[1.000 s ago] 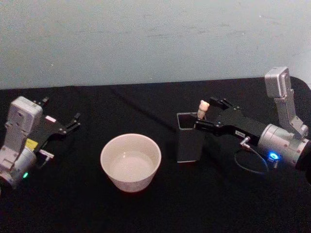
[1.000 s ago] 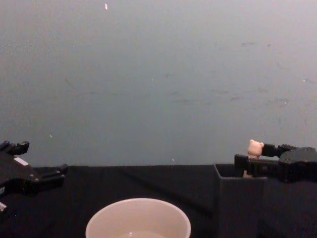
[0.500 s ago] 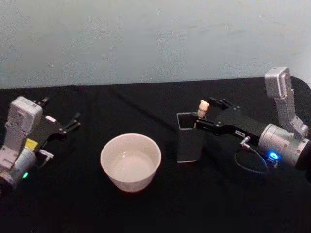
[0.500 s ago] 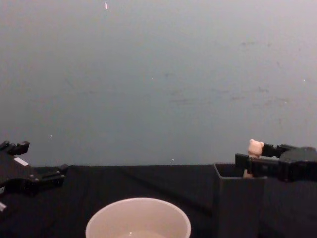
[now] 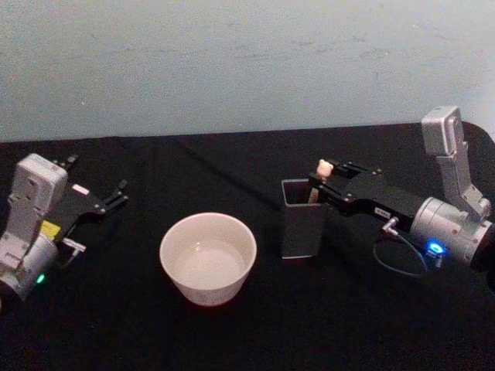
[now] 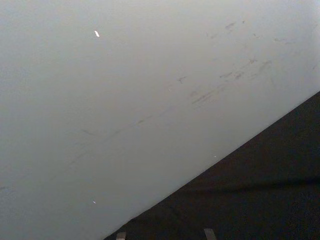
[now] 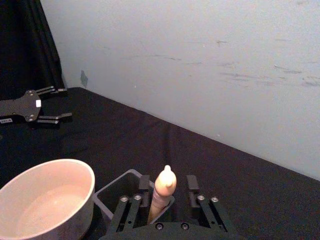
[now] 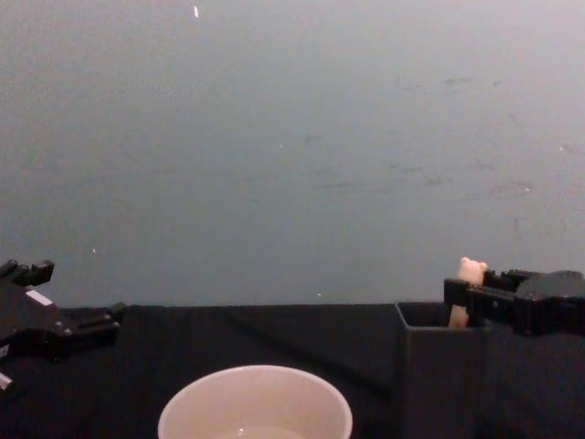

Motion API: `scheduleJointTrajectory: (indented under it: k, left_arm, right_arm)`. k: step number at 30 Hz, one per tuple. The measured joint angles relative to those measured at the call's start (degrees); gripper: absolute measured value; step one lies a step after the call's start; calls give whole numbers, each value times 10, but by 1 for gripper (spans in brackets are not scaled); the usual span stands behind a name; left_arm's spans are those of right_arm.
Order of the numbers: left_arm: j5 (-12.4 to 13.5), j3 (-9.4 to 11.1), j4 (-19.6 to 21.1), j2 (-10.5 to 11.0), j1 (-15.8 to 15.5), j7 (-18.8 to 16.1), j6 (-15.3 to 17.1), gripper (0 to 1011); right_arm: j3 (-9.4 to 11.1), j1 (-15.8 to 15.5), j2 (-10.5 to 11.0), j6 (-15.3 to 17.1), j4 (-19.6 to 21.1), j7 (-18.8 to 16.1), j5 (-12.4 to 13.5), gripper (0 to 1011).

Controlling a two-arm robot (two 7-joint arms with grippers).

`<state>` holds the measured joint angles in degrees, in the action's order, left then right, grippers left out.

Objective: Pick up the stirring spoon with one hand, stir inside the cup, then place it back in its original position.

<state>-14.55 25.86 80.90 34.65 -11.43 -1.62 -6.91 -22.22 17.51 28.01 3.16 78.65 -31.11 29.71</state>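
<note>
The stirring spoon (image 5: 324,168), beige with a bear head, stands in the holder (image 5: 302,232); our right gripper (image 7: 168,181) straddles it, fingers closing; our left gripper (image 5: 118,193), fingers spread, sits beyond the cup (image 5: 207,290).

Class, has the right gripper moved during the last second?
Only its fingers. In the chest view the near finger has slid right, away from the left wall of the holder, closer to the bear head of the stirring spoon.

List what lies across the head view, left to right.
left gripper → cup → holder. The spoon and the right gripper overlap at the holder's right edge, so they are left out of the order.
</note>
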Motion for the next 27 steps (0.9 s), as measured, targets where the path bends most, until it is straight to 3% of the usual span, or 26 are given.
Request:
scheduleJointTrajectory:
  k: [8, 27]
  left_arm:
    - [0, 0, 0, 0, 0, 0, 0, 1001]
    - [0, 0, 0, 0, 0, 0, 0, 1001]
  right_arm:
    - [0, 0, 0, 0, 0, 0, 0, 236]
    - [-4, 2, 6, 3, 0, -9, 6, 218]
